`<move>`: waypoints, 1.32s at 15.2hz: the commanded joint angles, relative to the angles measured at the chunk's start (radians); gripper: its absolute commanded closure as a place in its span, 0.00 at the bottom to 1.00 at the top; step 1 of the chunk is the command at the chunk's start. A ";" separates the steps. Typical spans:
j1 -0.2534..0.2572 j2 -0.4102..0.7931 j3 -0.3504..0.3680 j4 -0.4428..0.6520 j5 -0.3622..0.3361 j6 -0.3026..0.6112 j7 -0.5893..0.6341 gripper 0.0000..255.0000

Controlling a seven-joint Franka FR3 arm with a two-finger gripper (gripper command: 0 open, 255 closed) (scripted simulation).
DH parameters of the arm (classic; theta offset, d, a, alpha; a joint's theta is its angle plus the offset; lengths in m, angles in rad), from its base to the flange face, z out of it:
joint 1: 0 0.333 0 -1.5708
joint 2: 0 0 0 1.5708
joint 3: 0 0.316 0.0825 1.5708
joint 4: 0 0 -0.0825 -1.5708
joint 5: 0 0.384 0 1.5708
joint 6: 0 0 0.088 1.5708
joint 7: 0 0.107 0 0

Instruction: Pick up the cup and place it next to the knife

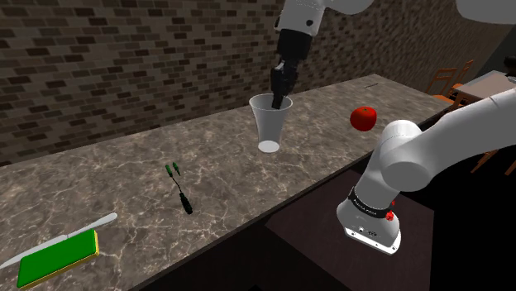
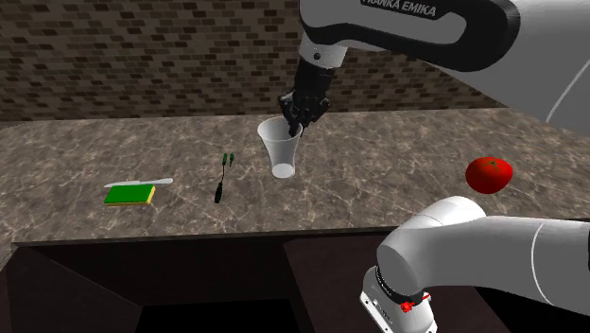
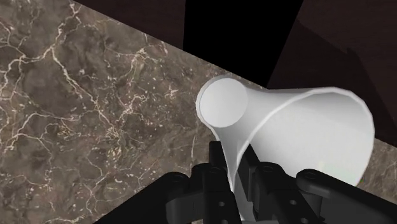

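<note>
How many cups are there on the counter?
1. The white cup is near the middle of the counter, its wall clasped at the rim by the gripper. No other cup seems hidden.

Wall: dark brown brick wall [image 1: 124,50] with pale mortar, seen behind the whole length of the counter.

Counter: a long marble countertop [image 1: 207,178], brown veined in white and straight-edged. A dark brown front panel [image 2: 95,284] is seen below its near edge.

Furniture — a wooden chair [image 1: 445,79] is set at a pale-topped table [image 1: 489,83] beyond the counter's end, at the shoulder view's upper right.

Light — dim and even.
</note>
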 commanded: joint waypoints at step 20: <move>0.099 0.660 0.334 0.582 -0.063 0.213 0.411 1.00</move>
